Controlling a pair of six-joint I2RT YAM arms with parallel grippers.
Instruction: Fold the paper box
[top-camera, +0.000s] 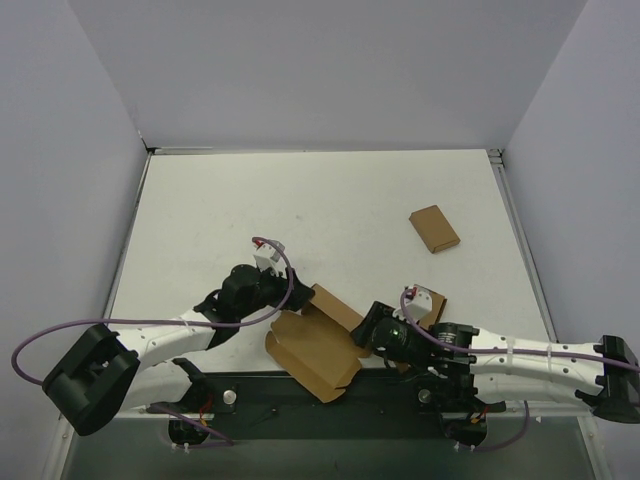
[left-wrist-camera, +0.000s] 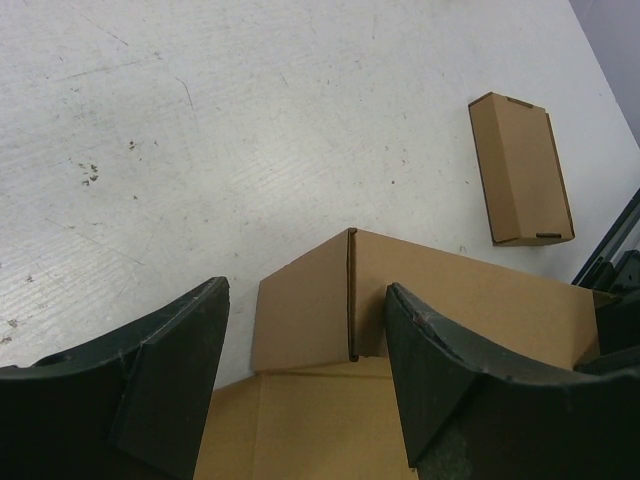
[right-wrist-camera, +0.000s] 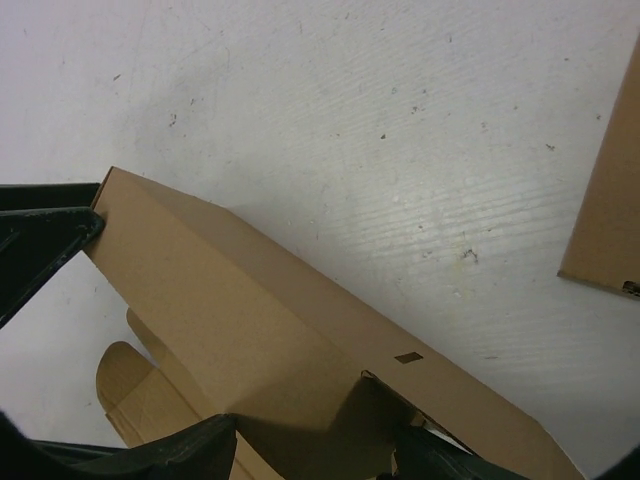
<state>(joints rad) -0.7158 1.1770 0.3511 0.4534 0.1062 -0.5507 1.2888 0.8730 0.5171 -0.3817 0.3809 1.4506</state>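
Note:
The paper box (top-camera: 315, 345) is a brown cardboard piece lying partly folded at the table's near edge, between both arms. One long wall stands up (right-wrist-camera: 250, 320), and flat panels spread toward the bases. My left gripper (top-camera: 290, 292) is at the box's far left corner. In the left wrist view it is open (left-wrist-camera: 305, 375), its fingers (left-wrist-camera: 170, 385) straddling an upright end flap (left-wrist-camera: 300, 310) without pinching it. My right gripper (top-camera: 365, 330) is at the box's right end, open (right-wrist-camera: 305, 458), with the raised wall between its fingertips (right-wrist-camera: 150, 455).
A small closed brown box (top-camera: 434, 228) lies on the white table (top-camera: 330, 210) at the back right and shows in the left wrist view (left-wrist-camera: 522, 170). Another brown piece (top-camera: 432, 303) peeks out beside the right wrist. Grey walls enclose the table.

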